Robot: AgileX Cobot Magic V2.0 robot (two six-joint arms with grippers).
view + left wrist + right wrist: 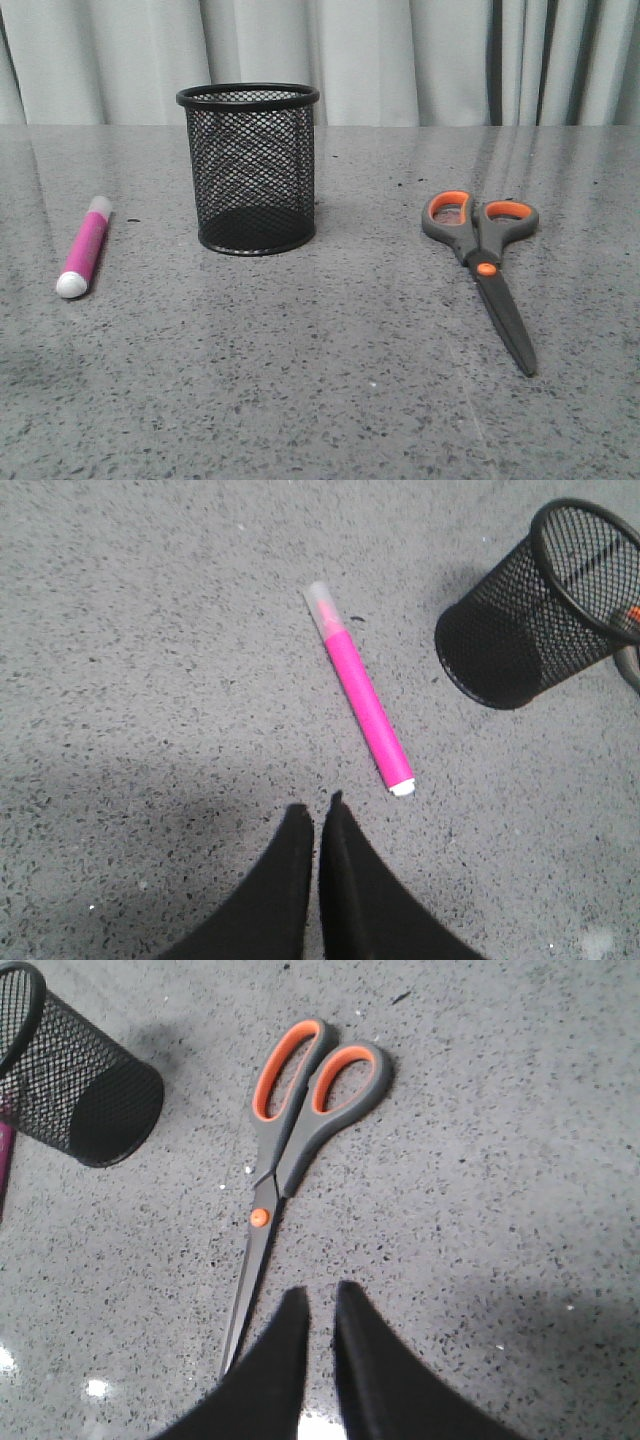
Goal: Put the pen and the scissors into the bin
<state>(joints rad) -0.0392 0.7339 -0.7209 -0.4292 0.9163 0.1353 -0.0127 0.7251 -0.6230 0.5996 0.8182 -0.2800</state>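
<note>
A grey speckled surface (pixel 330 400) holds an upright black mesh bin (pixel 249 168), empty. The pink pen (pixel 84 246) lies flat to its left, the scissors (pixel 484 266) flat to its right. Nothing is picked up yet. The left claw (pixel 318 818), nearly closed and empty, hovers near the pen; the right claw (pixel 320 1300), slightly open and empty, hovers by the scissor blades. Next, probably: open wider and descend

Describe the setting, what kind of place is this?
Likely a staged lab or test bench, not a real office: a bare grey speckled tabletop, a pale curtain backdrop, and only three desk props laid out apart: the pen, the bin and the scissors.
</note>
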